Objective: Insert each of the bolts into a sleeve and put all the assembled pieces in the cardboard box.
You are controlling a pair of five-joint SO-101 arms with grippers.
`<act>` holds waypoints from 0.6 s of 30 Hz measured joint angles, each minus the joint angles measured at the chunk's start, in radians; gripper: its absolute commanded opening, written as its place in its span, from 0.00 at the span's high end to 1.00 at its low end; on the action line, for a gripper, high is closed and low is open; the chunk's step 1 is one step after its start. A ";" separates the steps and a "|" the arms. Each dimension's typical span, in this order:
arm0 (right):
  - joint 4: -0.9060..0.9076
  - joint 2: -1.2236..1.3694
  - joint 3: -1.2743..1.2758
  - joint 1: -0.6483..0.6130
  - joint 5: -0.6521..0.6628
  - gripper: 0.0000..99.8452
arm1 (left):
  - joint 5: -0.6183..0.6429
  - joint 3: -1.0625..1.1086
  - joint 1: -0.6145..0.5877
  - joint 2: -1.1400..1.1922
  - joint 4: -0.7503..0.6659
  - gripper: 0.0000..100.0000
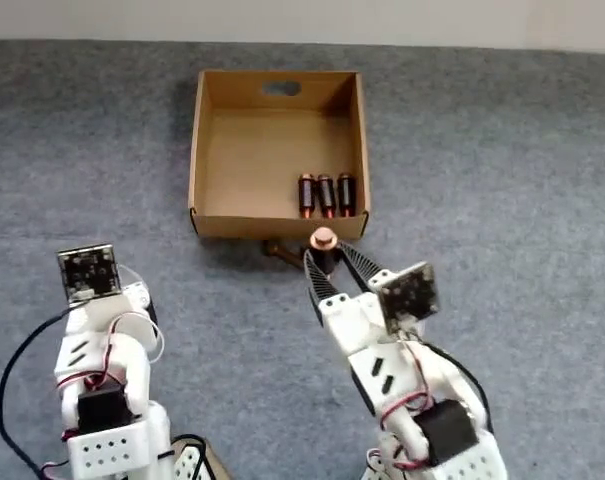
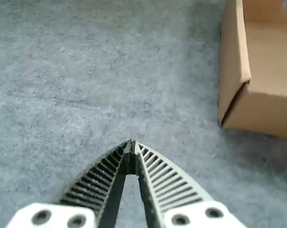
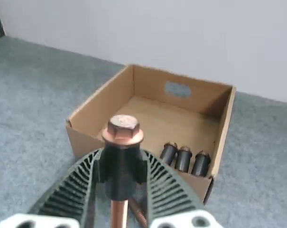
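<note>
The right gripper point(image 1: 325, 256) has its fingers clamped on a black sleeve point(image 3: 119, 180) with a copper bolt point(image 3: 123, 130) upright in it, just outside the cardboard box point(image 1: 196, 150). Three assembled pieces point(image 1: 326, 195) lie inside, against its near wall. The left gripper point(image 2: 131, 145) has its fingers together over the grey carpet point(image 1: 502, 150).

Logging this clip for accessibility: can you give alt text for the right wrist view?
The right gripper holds an upright black sleeve with a copper bolt through it, head on top. Beyond it, an open cardboard box on grey carpet holds three assembled pieces side by side near one wall.
</note>
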 measured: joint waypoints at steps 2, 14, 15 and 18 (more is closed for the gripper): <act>0.028 0.006 -0.095 0.000 0.000 0.99 | -0.015 0.000 0.000 0.000 0.018 0.99; 0.035 0.664 -0.572 0.012 0.000 0.99 | -0.101 0.002 0.109 0.000 0.034 0.99; 0.035 0.726 -0.605 0.025 0.000 0.99 | -0.101 0.002 0.109 0.000 0.031 0.99; 0.035 0.902 -0.692 0.055 0.000 0.99 | -0.101 0.002 0.109 0.000 0.031 0.99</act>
